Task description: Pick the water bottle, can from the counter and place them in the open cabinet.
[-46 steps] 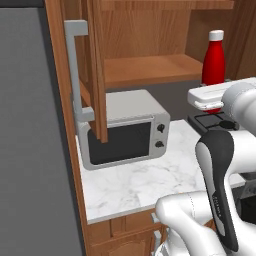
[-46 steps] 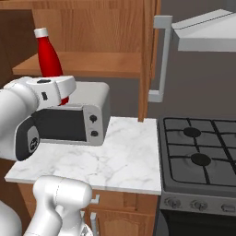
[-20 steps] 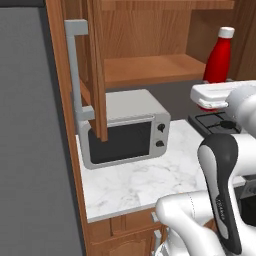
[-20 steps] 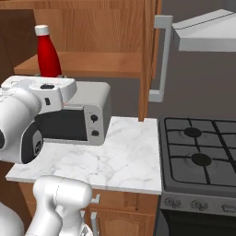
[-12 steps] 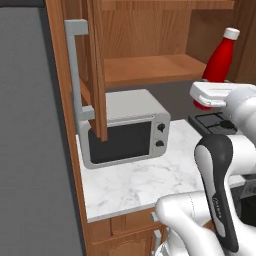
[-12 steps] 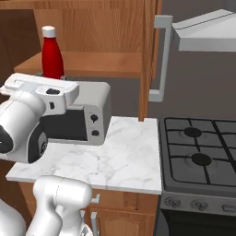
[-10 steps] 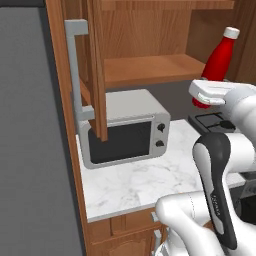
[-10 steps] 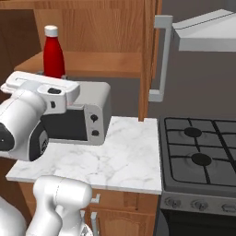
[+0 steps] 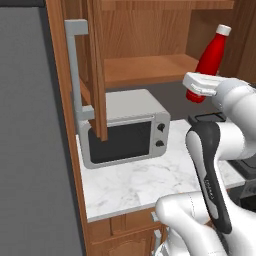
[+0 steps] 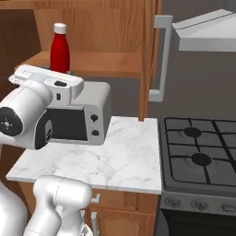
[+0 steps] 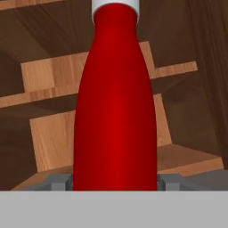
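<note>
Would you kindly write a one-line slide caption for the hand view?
Gripper holding the red water bottle at its base, facing the open cabinet and its wooden interior.

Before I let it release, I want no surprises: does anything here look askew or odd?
The water bottle leans in the left base view, its cap toward the cabinet's right side, held by the gripper in front of the open cabinet shelf rather than standing on it. Nothing looks spilled or damaged.

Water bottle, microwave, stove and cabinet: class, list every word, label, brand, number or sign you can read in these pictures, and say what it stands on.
None can be read.
Water bottle: plain red, white cap, no label.
Microwave: two knobs, no readable markings.
Stove: no lettering visible.
Open cabinet: bare wood.
</note>
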You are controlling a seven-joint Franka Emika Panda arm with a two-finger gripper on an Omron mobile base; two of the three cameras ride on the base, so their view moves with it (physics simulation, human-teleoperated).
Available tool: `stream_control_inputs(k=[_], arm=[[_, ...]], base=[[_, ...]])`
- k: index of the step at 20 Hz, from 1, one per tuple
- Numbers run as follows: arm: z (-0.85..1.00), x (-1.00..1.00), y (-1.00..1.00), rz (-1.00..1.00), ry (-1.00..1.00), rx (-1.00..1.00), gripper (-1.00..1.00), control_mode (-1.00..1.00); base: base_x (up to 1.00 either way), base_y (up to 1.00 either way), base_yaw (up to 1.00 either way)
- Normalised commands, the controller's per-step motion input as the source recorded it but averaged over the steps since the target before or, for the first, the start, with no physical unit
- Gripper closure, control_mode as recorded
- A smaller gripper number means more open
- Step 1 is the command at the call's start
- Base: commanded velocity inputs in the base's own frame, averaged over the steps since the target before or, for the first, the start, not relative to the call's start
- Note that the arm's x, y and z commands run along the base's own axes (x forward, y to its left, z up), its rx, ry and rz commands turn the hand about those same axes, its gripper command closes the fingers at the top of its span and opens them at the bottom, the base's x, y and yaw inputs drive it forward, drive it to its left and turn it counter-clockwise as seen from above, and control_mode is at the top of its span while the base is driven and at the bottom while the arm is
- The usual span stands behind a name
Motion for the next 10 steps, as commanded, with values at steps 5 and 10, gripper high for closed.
stream_control_inputs(k=[5,10], arm=[[-0.02,0.34,0.00,0.00,0.00,0.00,1.00,-1.00],[0.00,0.34,0.00,0.00,0.00,0.00,1.00,-1.00]], base=[[0.00,0.00,0.00],[0.00,0.00,0.00]])
